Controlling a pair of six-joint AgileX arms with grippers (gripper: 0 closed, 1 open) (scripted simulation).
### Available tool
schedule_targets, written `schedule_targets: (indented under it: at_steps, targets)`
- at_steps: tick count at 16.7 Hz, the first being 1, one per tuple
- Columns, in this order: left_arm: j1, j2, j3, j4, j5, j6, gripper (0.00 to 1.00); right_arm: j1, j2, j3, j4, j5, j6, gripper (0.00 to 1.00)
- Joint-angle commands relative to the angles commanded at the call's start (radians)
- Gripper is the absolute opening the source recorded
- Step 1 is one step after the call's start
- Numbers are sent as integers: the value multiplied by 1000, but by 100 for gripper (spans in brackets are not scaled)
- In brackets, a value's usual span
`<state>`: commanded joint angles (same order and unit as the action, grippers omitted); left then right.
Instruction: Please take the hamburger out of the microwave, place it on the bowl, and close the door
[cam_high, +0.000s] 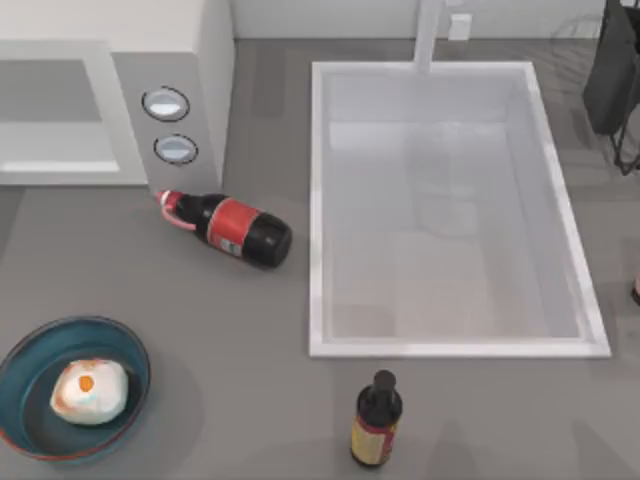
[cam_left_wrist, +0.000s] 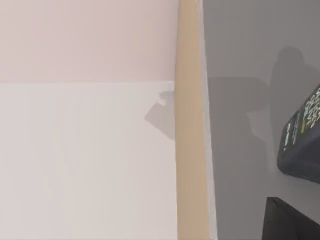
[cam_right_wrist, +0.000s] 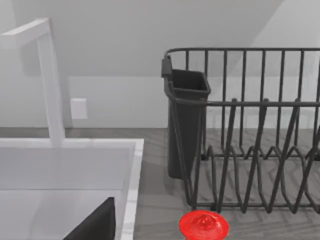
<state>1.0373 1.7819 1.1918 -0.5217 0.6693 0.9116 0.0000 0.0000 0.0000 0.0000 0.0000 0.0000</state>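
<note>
The hamburger, a pale lump with an orange spot, rests inside the teal bowl at the table's front left corner. At the back left stands the microwave with its two round dials. Its door is open, with the greyish inside showing within the white frame. A dark piece that looks like part of my left gripper shows at the left wrist view's edge, beside a pale wall and a tan strip. A similar dark piece of my right gripper shows over the sink's corner.
A cola bottle lies on its side in front of the microwave. A dark sauce bottle stands upright near the front edge. The white sink with its faucet takes up the middle. A black dish rack and a red cap are at the right.
</note>
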Motion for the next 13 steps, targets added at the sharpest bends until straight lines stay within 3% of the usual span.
schedule_targets:
  at_steps: [4, 13]
  targets:
    - [4, 53, -106, 150, 0, 4, 0, 0, 0, 0, 0, 0, 0, 100]
    - [-40, -18, -191, 199, -20, -42, 0, 0, 0, 0, 0, 0, 0, 100]
